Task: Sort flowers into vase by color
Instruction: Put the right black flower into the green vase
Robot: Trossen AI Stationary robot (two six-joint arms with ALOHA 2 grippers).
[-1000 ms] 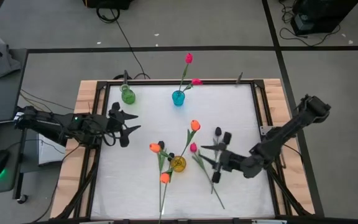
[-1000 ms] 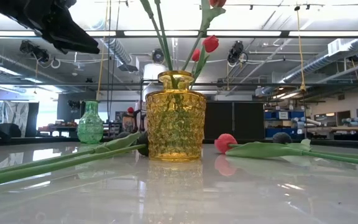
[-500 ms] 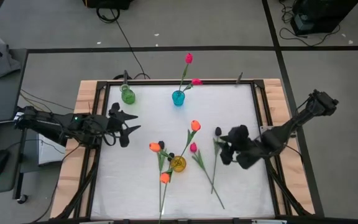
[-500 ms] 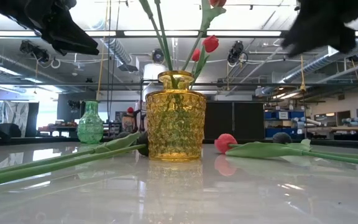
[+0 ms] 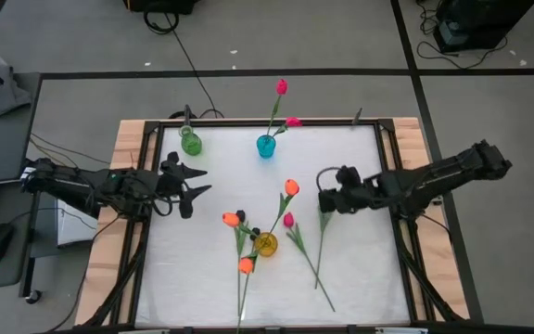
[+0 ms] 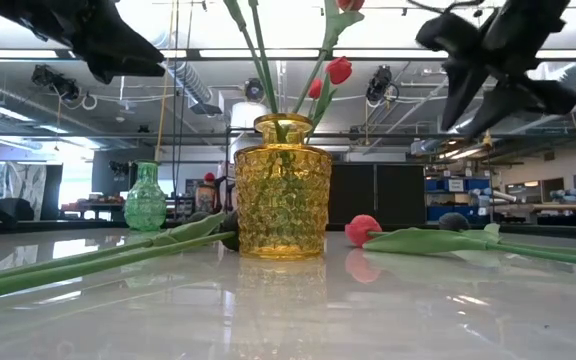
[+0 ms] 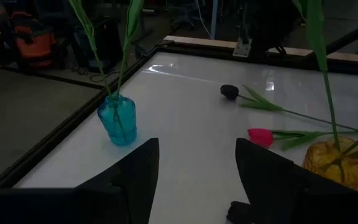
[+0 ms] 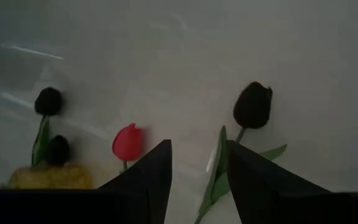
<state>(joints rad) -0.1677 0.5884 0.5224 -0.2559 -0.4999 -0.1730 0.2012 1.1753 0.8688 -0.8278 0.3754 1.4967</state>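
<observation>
**Right gripper over the black tulip, nothing held**

Table seen from above, clock directions from its centre.

- Right gripper (image 5: 327, 199) at 3 o'clock, above the bud of the black tulip (image 5: 325, 197). Fingers apart, empty; the wrist view shows the stem running between them, bud ahead.
- Left gripper (image 5: 197, 189) waits at 9 o'clock, fingers apart, empty.
- Yellow vase (image 5: 266, 244) at 6 o'clock with orange tulips (image 5: 290, 187). A pink tulip (image 5: 288, 220) lies flat just beside it, stem crossing the black tulip's stem.
- Blue vase (image 5: 265, 146) at 12 o'clock holds pink ones. Green vase (image 5: 191, 143) at 11 o'clock; contents unclear.

Risks, as I judge them:
- Closing near the bud could crush it or let the thin stem slip.
- Lifting may drag the pink tulip along where the stems cross.
- A long swinging stem could knock the yellow vase.
</observation>
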